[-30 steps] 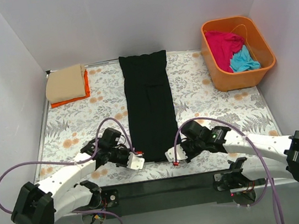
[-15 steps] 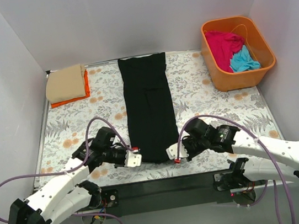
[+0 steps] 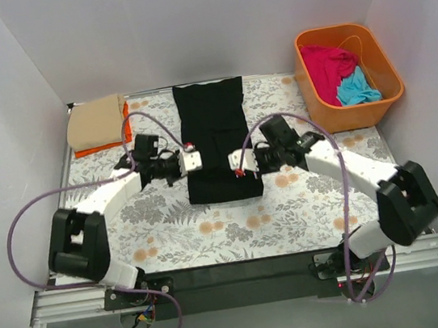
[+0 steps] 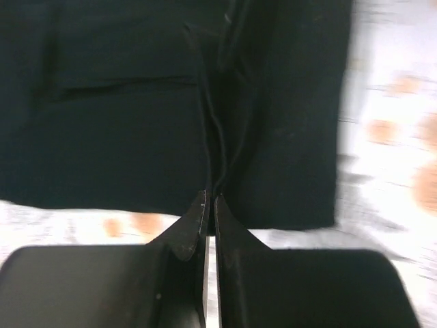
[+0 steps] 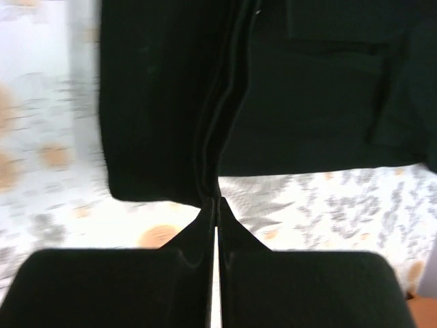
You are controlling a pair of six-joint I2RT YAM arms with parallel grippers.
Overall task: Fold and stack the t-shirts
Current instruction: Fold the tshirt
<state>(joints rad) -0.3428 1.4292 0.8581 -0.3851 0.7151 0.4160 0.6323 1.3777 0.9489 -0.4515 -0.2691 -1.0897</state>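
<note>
The black t-shirt (image 3: 215, 136) lies in the middle of the floral sheet, its near part folded up and over toward the far end. My left gripper (image 3: 194, 159) is shut on its left bottom corner (image 4: 212, 164). My right gripper (image 3: 233, 160) is shut on its right bottom corner (image 5: 215, 150). Both hold the hem above the middle of the shirt. The folded tan t-shirt (image 3: 97, 121) lies on the folded orange t-shirt (image 3: 104, 145) at the far left. The magenta-pink t-shirt (image 3: 327, 61) and the turquoise t-shirt (image 3: 355, 89) lie crumpled in the tub.
The rigid orange plastic tub (image 3: 355, 115) stands at the far right. The floral-patterned sheet (image 3: 212, 230) covers the table. White walls close in the left, back and right. Purple cables loop over both arms.
Both grippers have carried the black shirt's near hem away from the table's near edge toward the far end, folding the shirt over itself. The shirt now looks about three quarters as long.
</note>
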